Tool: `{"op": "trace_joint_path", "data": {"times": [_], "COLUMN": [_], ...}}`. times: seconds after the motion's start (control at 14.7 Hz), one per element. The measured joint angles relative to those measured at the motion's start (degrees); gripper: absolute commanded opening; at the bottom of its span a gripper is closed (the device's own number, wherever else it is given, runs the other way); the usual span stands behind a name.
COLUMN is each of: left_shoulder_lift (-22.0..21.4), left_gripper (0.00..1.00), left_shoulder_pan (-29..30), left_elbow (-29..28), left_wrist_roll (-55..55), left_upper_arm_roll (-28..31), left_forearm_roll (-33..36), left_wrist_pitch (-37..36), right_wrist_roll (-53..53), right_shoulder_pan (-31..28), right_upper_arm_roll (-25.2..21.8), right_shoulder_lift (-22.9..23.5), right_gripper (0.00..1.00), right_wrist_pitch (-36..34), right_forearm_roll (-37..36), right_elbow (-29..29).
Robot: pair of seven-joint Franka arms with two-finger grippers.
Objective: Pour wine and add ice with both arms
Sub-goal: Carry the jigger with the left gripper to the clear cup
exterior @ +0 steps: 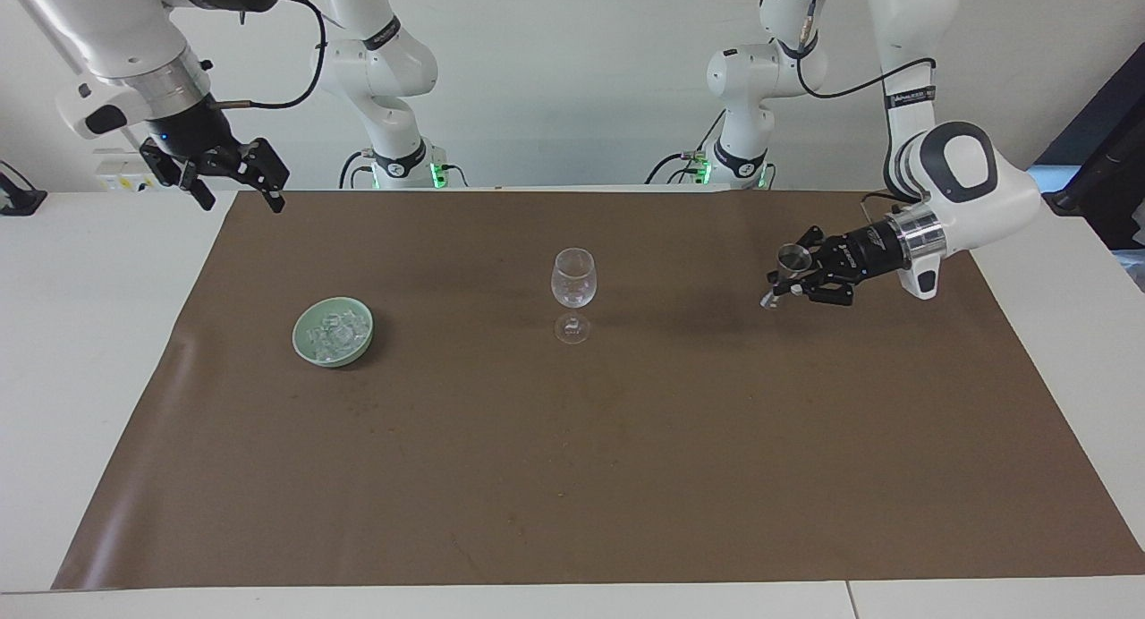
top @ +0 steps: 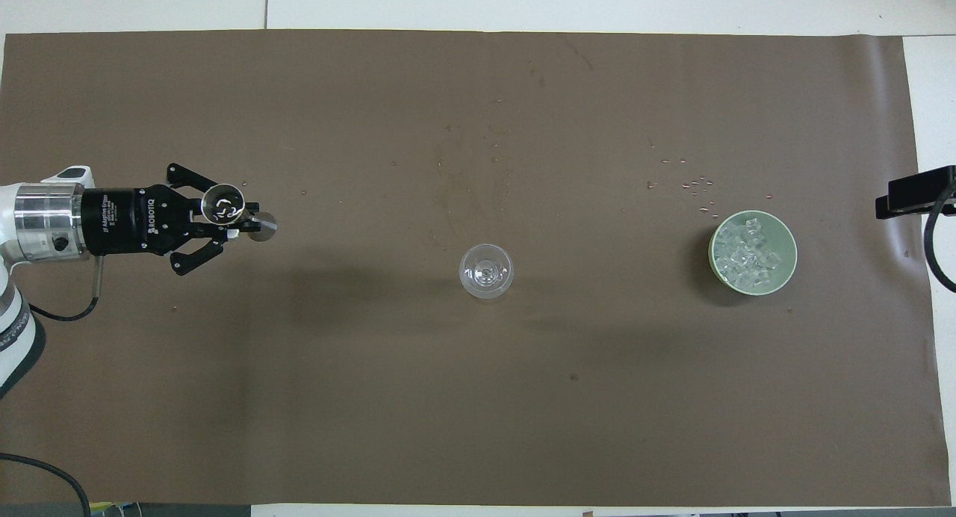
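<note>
A clear stemmed wine glass [exterior: 573,279] stands upright at the middle of the brown mat; it also shows in the overhead view [top: 486,270]. A pale green bowl [exterior: 306,337] toward the right arm's end holds the ice [exterior: 335,333], small clear cubes, seen too from overhead [top: 747,252]. My left gripper [exterior: 787,279] is shut on a small metal jigger [exterior: 791,259] and holds it in the air over the mat, between the glass and the left arm's end. My right gripper [exterior: 240,197] hangs open and empty, high over the mat's edge at the right arm's end.
The brown mat [exterior: 626,476] covers most of the white table [exterior: 80,351]. Small specks [top: 694,184] lie on the mat just farther from the robots than the bowl [top: 715,237]. The right gripper's black tip [top: 915,192] shows at the overhead view's edge.
</note>
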Motion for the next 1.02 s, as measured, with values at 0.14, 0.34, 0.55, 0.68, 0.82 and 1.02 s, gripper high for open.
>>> {"op": "trace_joint_path", "data": {"times": [0.14, 0.34, 0.55, 0.68, 0.82, 1.02], "left_shoulder_lift": [-1.12, -2.08, -2.87, -2.89, -2.87, -2.85], "left_gripper": [0.00, 0.00, 0.00, 0.00, 0.00, 0.00], "left_shoulder_pan": [-3.67, -7.33, -12.93, -17.57, -21.45, -25.03], "left_elbow": [0.00, 0.00, -0.02, -0.05, -0.18, -0.27], "left_wrist_roll": [-2.41, -3.00, -6.91, -9.09, -10.78, -13.78], "left_upper_arm_roll": [-0.09, -0.14, -0.23, -0.33, -0.42, -0.46], "left_forearm_roll": [0.00, 0.01, 0.05, 0.05, 1.27, 6.09], "left_wrist_pitch": [0.23, 1.88, 8.40, 13.32, 17.29, 21.55], "right_wrist_roll": [0.00, 0.00, 0.00, 0.00, 0.00, 0.00], "right_shoulder_pan": [0.00, 0.00, 0.00, 0.00, 0.00, 0.00], "right_upper_arm_roll": [0.00, 0.00, 0.00, 0.00, 0.00, 0.00], "right_shoulder_lift": [0.00, 0.00, 0.00, 0.00, 0.00, 0.00], "right_gripper": [1.00, 1.00, 1.00, 1.00, 1.00, 1.00], "right_wrist_pitch": [0.00, 0.00, 0.00, 0.00, 0.00, 0.00], "right_forearm_roll": [0.00, 0.00, 0.00, 0.00, 0.00, 0.00], "right_elbow": [0.00, 0.00, 0.00, 0.00, 0.00, 0.00]}}
